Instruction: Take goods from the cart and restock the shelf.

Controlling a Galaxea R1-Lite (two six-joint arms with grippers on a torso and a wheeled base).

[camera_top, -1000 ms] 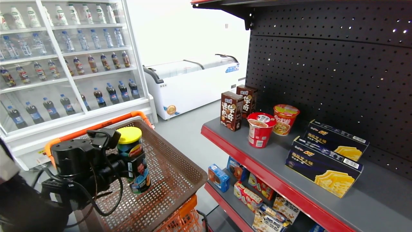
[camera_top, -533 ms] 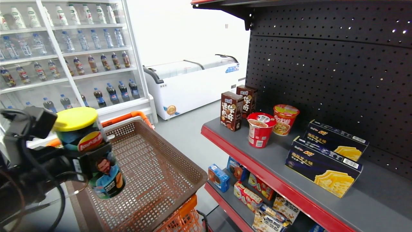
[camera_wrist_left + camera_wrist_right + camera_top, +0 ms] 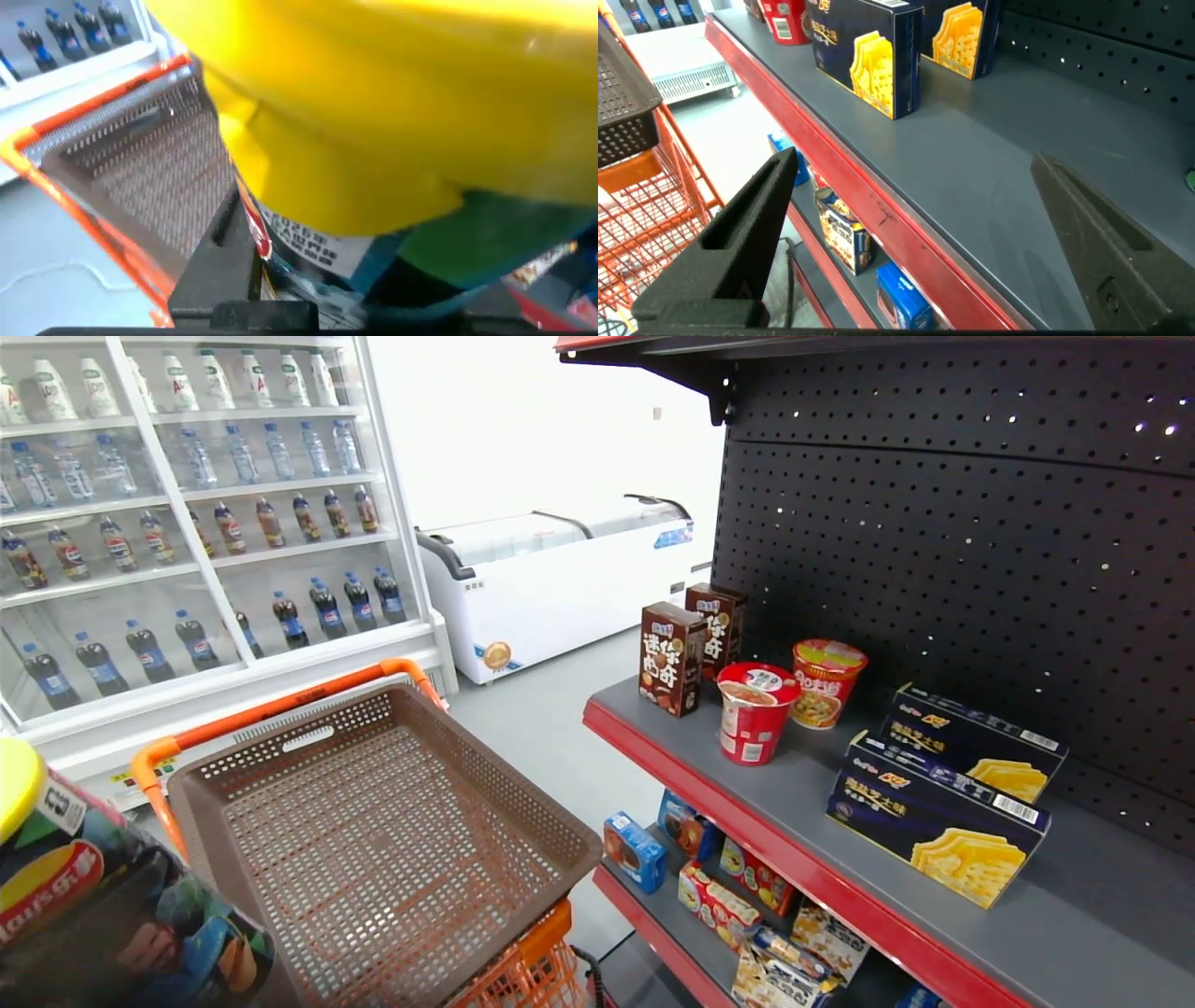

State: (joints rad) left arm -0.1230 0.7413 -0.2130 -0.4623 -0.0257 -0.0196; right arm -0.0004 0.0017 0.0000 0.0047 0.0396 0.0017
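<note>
A tall white-framed glass-door refrigerator (image 3: 159, 476) is seen at the far left of the head view. White plastic bottles (image 3: 177, 378) are lined up on its top shelf, and clear water bottles (image 3: 275, 448) are set on the shelf below. Brown drink bottles with red and orange labels (image 3: 269, 520) are ranged under these, and dark cola bottles with blue labels (image 3: 327, 605) are stood on the lowest shelves. Just beside the refrigerator, a white chest freezer with curved glass lids (image 3: 560, 579) is placed against a plain white wall (image 3: 523, 420). A round orange sticker (image 3: 497, 654) is fixed low on the freezer's front. A smooth grey floor (image 3: 541, 737) is spread before both.
</note>
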